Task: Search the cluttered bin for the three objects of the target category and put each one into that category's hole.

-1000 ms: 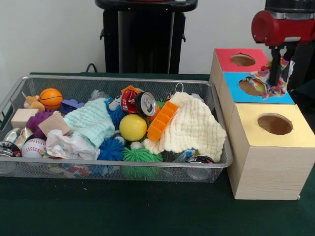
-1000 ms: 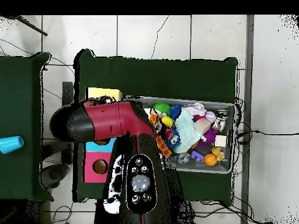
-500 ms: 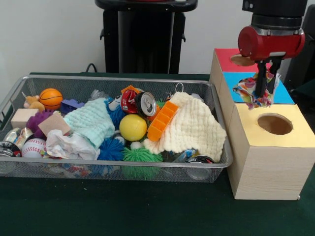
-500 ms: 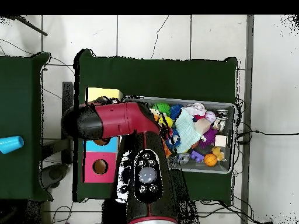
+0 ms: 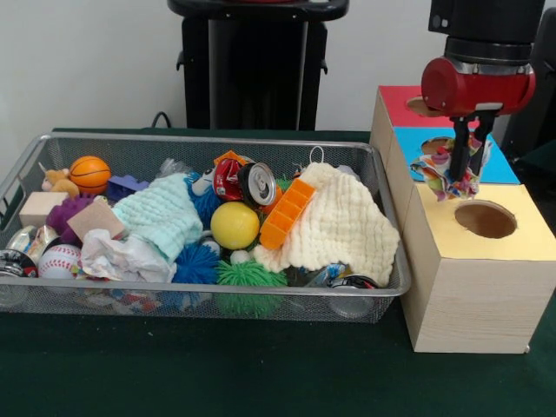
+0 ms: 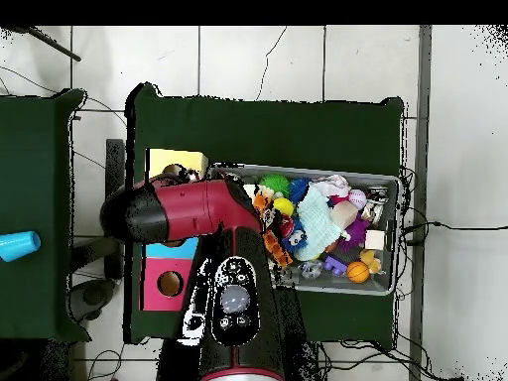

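I see my tool (image 5: 460, 165) clamped on the patterned cloth (image 5: 449, 176), which hangs between the blue hole (image 5: 437, 145) and the yellow hole (image 5: 485, 219).

Green table (image 5: 217, 373) bears wire bin (image 5: 52, 300), wooden boxes (image 5: 473, 304).

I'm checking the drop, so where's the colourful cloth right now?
In the front view, the colourful cloth hangs from the gripper at the right, over the yellow box, just behind the yellow box's hole.

Multicoloured patterned cloth (image 5: 453, 169) hanging crumpled from the pincer (image 5: 461, 165); above the yellow-topped box, beside its hole (image 5: 437, 146)
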`<state>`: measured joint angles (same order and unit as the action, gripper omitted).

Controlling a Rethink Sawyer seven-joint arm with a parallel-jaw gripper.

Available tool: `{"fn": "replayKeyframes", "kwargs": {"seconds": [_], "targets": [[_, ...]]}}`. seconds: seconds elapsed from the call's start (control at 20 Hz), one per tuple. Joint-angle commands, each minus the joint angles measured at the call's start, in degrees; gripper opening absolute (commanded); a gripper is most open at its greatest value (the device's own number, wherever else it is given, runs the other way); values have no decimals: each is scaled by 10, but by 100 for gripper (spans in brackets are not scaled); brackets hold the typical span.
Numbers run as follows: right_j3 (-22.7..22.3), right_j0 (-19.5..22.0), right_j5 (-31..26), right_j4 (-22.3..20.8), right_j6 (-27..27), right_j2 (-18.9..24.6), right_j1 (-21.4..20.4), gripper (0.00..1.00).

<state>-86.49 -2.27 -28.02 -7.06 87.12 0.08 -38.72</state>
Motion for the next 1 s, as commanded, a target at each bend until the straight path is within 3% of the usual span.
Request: {"fn": "replayKeyframes", "kwargs": {"seconds": [0.05,1.0], "targets": [[-28,-17,19,10,140,-17,25,0],[-12,-50,14,48,152,-42,42,0]]}}
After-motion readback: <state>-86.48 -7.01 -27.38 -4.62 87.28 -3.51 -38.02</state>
